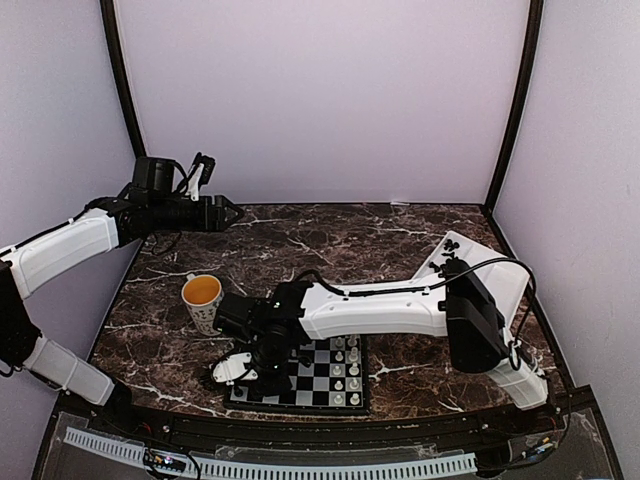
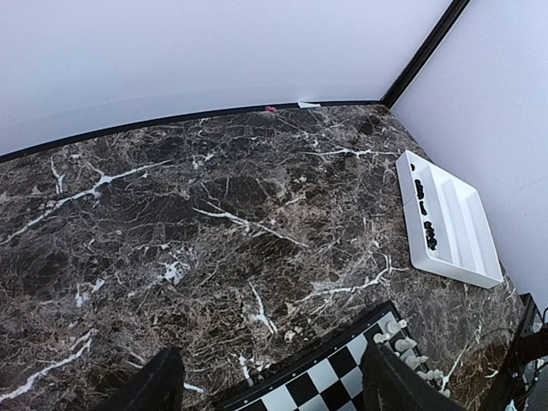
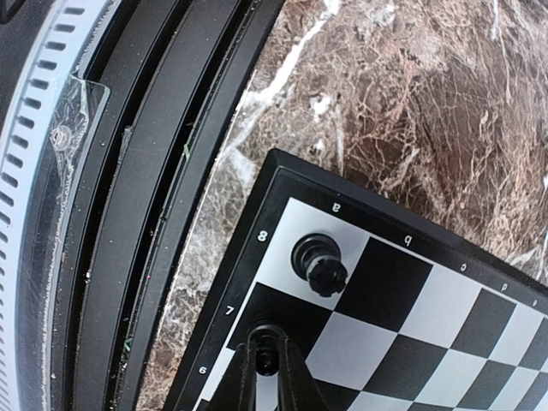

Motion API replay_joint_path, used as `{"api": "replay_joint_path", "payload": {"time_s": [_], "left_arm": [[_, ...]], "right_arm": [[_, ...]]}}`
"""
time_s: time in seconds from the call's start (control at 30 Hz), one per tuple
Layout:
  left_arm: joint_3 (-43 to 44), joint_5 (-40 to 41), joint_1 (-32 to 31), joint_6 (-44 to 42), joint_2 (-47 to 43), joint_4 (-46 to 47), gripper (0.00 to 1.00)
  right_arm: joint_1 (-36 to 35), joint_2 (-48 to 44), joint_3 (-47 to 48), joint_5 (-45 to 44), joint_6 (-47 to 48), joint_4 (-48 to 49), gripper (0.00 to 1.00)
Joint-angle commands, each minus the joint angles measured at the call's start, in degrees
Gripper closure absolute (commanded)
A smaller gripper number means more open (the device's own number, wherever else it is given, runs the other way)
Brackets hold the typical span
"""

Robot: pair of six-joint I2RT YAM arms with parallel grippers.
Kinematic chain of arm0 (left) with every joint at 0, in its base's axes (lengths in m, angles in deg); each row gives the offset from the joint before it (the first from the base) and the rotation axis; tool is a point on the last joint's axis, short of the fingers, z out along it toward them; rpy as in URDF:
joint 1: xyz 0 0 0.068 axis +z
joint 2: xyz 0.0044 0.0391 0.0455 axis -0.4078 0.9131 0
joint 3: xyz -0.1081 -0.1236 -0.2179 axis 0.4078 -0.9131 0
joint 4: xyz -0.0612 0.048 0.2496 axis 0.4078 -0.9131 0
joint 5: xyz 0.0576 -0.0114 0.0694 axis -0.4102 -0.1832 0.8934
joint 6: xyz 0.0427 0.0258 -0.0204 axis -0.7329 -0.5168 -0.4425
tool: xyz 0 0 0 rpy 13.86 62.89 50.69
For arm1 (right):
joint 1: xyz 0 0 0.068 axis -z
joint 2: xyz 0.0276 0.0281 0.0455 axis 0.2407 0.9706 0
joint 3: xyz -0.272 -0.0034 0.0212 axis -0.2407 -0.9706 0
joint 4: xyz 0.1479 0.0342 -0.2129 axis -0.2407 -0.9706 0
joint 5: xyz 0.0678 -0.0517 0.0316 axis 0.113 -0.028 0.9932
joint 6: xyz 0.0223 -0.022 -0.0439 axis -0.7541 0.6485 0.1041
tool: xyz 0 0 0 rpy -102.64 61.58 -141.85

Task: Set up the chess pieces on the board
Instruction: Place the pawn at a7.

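The board [image 3: 445, 291] lies at the table's near edge, seen too in the top view [image 1: 322, 377]. A black rook [image 3: 318, 264] stands upright on corner square a8. On the dark square beside it stands a small black pawn [image 3: 269, 358], base on the board. My right gripper [image 3: 268, 366] is opening round the pawn's head, a finger at each side; from above it [image 1: 252, 368] hovers over the board's left edge. White pieces [image 1: 351, 372] line the board's right side. My left gripper [image 2: 274, 394] hangs open and empty, high over the back left [image 1: 232, 212].
An orange-filled paper mug [image 1: 203, 298] stands just left of the right forearm. A white tray [image 2: 467, 231] holding more black pieces [image 2: 425, 214] sits at the far right. The black front rail [image 3: 128, 214] runs close along the board's left corner.
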Motion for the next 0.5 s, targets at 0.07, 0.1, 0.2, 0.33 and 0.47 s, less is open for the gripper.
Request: {"api": "replay_joint_path", "payload": {"time_s": [0.07,0.1,0.2,0.33,0.47], "left_arm": [[0.4,-1.0,-0.1,0.3,-1.6,-0.3,0.26],[0.4,-1.0,-0.1,0.3,-1.6,-0.3,0.26],[0.3,-1.0,-0.1,0.3,-1.6,-0.2,0.26],[0.3,-1.1,-0.1,0.4,-1.7,-0.1,0.26],[0.2,-1.3,0.0,0.4,-1.6,-0.1,0.26]], "right_arm": [[-0.7,1.2,1.3,-0.6,-0.7,0.9,0.88],[-0.7,1.2,1.3,-0.6,-0.6,1.0,0.87],[-0.7,1.2,1.2,-0.9,-0.7,1.0,0.86],[-0.8,1.1,1.2,-1.1,-0.8,1.2,0.82],[-0.8,0.8,1.6,-1.6,-0.8,0.9,0.74]]}}
